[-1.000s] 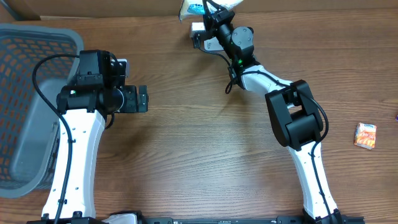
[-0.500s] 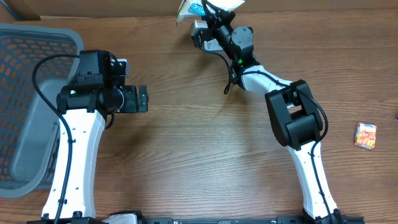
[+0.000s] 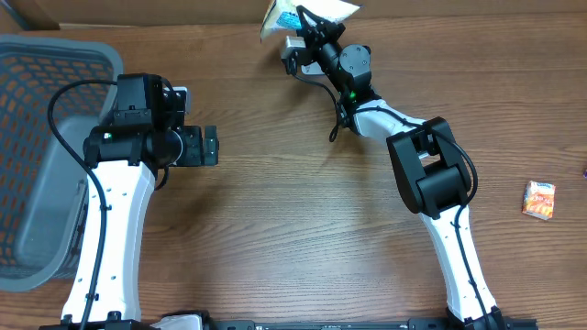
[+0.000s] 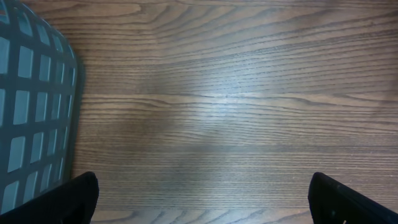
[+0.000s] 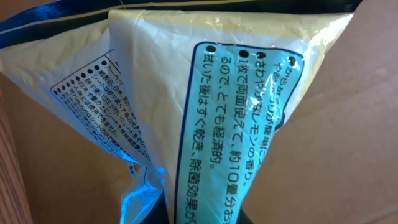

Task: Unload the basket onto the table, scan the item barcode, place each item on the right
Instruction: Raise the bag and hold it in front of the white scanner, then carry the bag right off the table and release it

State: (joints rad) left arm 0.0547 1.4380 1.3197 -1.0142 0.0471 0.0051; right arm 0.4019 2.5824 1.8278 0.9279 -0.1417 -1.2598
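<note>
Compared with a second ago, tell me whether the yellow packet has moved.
Yes, slightly. Seen from overhead, the yellow packet in the right gripper now shows further out from the cardboard box behind it, toward the near side.

- left arm folded up just beside the basket (image 3: 27, 44), left gripper (image 3: 211, 146) pointing away from it, jaws wide apart, nothing between them
- right arm stretched far forward, well apart from the basket, right gripper (image 3: 307, 23) pinched tight on the packet (image 3: 275, 16)
</note>
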